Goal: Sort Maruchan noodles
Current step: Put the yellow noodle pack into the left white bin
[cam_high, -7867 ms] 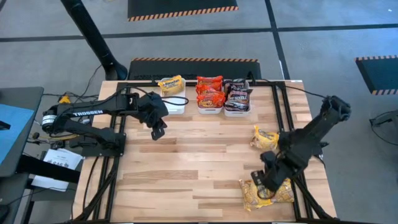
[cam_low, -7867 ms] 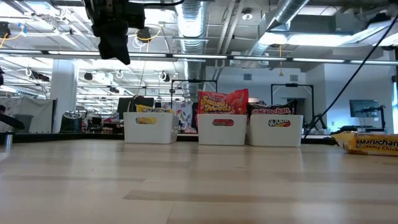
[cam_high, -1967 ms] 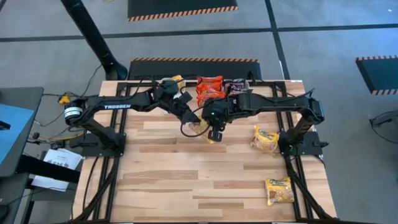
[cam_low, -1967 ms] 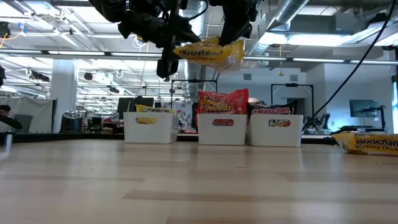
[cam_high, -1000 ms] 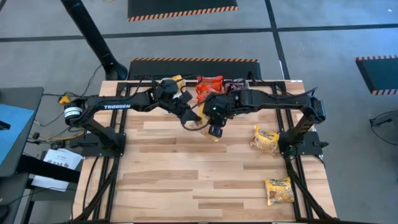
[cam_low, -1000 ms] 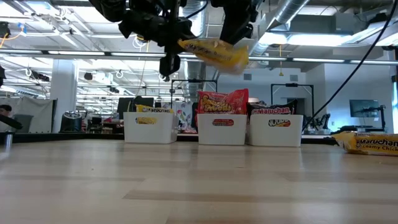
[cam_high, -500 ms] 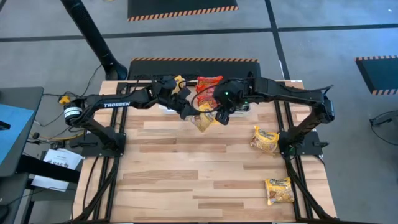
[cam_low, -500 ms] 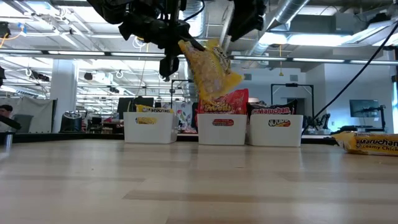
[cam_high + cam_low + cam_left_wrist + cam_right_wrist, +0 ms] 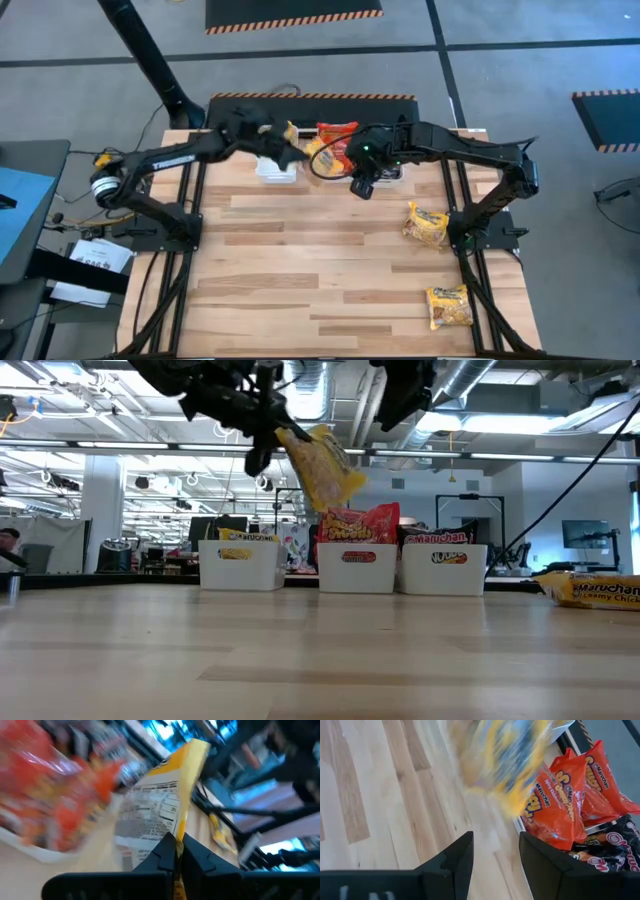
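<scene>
A yellow Maruchan noodle packet (image 9: 322, 468) hangs in the air over the far middle of the table, with my left gripper (image 9: 283, 432) shut on it. In the high view the packet (image 9: 322, 153) is just in front of the white bins. My right gripper (image 9: 495, 857) is open with nothing between its fingers. It hovers to the packet's right, in front of the middle bin (image 9: 338, 172). Red packets (image 9: 570, 795) fill that bin, dark ones (image 9: 383, 152) fill the right bin, and a yellow one (image 9: 288, 131) lies in the left bin. My left gripper pinches one edge of the yellow packet (image 9: 182, 827) between its two shut fingers (image 9: 167, 851). The fingers come nearly level from the table's left. The packet is lifted clear and hangs tilted down and away from the fingertips, its free end lowest.
Three white bins (image 9: 240, 565) stand in a row at the far edge. Two more yellow packets lie on the right side of the table, one mid-right (image 9: 427, 222) and one near the front right (image 9: 448, 305). The middle and left of the table show bare wood.
My right gripper has let go of the yellow packet and drawn up and toward the far edge. The packet, held nearly level between both grippers a second ago, has swung down and hangs from my left gripper. That gripper has carried it toward the far left, nearer the bins.
</scene>
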`<state>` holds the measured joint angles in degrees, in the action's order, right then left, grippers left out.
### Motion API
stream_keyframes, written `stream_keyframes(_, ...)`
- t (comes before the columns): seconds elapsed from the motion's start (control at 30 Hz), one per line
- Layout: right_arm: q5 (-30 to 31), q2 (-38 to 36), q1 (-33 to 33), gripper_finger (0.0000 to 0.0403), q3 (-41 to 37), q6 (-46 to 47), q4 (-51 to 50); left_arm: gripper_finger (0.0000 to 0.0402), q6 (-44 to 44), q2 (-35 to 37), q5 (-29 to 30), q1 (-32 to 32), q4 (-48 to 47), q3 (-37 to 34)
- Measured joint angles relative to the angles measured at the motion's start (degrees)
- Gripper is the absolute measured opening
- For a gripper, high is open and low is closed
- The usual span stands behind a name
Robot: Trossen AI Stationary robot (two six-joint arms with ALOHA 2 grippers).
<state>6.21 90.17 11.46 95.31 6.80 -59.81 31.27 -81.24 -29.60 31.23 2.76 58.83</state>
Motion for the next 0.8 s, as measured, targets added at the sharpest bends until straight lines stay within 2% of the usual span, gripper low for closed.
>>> stream_keyframes(0.2,-0.1,0.0,0.0,0.0182,0.0,-2.6,-0.6,0.0,-5.7,7.5,5.5,7.0,-3.1,0.0)
stream_keyframes(0.33,-0.1,0.0,0.4,0.0182,0.0,-3.8,-0.7,0.0,-9.1,11.8,11.8,9.6,-5.2,0.0)
stream_keyframes(0.43,-0.1,0.0,0.9,0.0182,0.0,-5.2,-0.9,0.0,-9.9,13.7,14.3,10.3,-6.5,-0.2)
stream_keyframes(0.6,-0.1,0.0,1.9,0.0182,0.0,-7.2,-1.0,0.0,-8.0,15.6,15.7,10.4,-0.5,-7.4)
stream_keyframes(0.8,-0.1,0.0,3.4,0.018,0.0,-7.5,-1.0,0.0,-4.9,17.3,19.8,10.4,15.2,-18.9)
